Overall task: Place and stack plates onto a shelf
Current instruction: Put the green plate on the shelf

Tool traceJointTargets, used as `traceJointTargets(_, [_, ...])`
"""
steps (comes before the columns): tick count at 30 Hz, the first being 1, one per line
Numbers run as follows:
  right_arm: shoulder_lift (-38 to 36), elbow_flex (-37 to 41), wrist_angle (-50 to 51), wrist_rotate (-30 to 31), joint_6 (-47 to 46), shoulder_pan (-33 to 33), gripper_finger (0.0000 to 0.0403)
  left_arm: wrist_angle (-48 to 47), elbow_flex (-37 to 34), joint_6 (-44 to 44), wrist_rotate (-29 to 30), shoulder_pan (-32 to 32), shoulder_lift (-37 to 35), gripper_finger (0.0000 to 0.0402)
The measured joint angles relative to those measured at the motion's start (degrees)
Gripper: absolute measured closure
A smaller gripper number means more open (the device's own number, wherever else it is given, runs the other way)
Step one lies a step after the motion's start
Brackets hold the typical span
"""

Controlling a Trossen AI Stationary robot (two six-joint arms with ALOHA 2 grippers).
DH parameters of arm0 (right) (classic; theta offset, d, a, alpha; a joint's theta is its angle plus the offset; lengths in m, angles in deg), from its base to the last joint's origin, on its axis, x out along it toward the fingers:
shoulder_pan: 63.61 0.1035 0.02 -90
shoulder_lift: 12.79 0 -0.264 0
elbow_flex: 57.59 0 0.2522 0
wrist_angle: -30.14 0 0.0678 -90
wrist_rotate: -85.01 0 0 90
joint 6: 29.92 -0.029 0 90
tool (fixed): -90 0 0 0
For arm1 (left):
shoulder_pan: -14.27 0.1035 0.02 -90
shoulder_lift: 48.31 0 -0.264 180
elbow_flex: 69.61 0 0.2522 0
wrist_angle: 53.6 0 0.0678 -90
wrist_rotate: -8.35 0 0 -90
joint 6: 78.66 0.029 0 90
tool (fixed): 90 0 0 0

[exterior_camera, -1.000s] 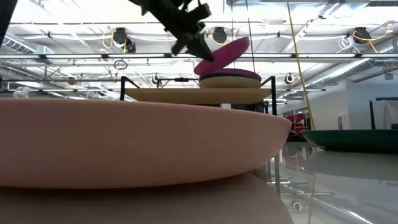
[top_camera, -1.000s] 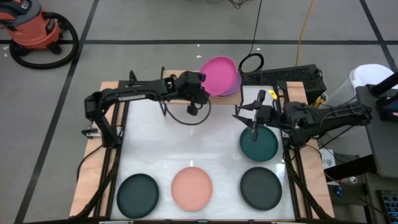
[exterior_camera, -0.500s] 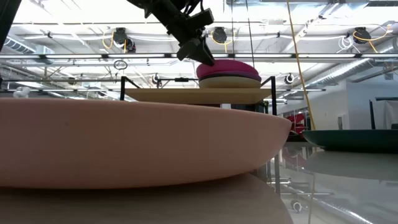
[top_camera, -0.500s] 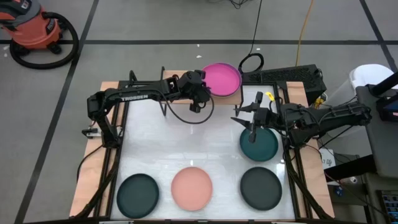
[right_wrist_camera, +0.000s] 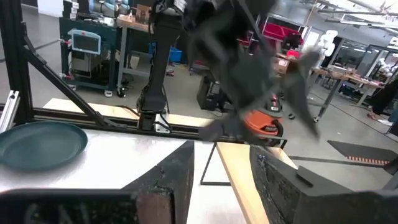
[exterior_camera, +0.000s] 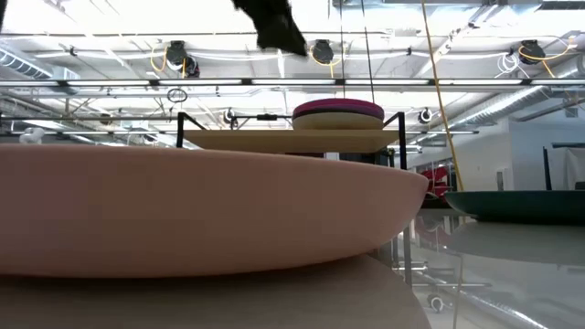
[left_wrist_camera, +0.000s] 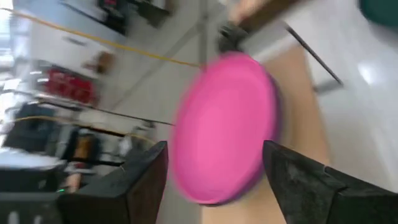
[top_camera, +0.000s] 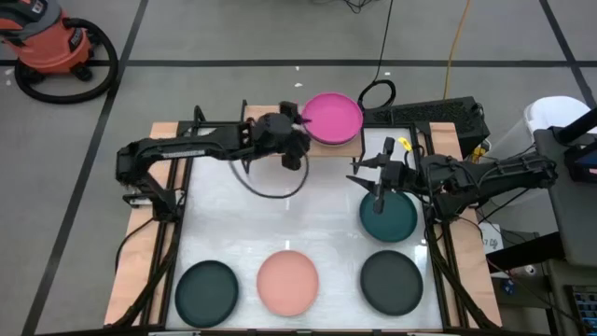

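Observation:
The magenta plate point(top_camera: 333, 118) lies flat on top of a stack whose beige plate point(exterior_camera: 336, 121) rests on the light-wood shelf point(exterior_camera: 283, 139) at the table's far side. My left gripper point(top_camera: 300, 122) hangs open just left of and above that stack, its fingers point(left_wrist_camera: 146, 183) wide apart and clear of the magenta plate point(left_wrist_camera: 224, 127). It also shows high in the low view, left gripper point(exterior_camera: 279, 27). My right gripper point(top_camera: 381, 191) stands open above the far rim of a dark teal plate point(top_camera: 388, 215), with nothing between its fingers point(right_wrist_camera: 280, 186).
Along the table's near edge lie a dark teal plate point(top_camera: 207, 291), a salmon plate point(top_camera: 287, 282) and a charcoal plate point(top_camera: 392, 282). The shelf's left half is bare wood. A loop of black cable point(top_camera: 270, 182) hangs below my left arm. An orange vacuum point(top_camera: 51, 42) stands on the floor.
My left gripper has opened and let go of the magenta plate. The plate was tilted over the stack and now lies flat on it. The gripper has then risen.

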Motion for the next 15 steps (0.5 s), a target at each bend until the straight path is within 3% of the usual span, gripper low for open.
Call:
traceJointTargets(8, [-0.01,0.01,1.42,0.00,-0.99,0.02,0.0264,-10.90,0.04,-10.31,2.40,-4.01,-14.65,0.0151])
traceJointTargets(15, [-0.06,0.01,11.74,-0.01,-7.50,0.04,0.0264,-21.34,-2.75,-21.92,2.41,-7.61,-30.77,0.0180])
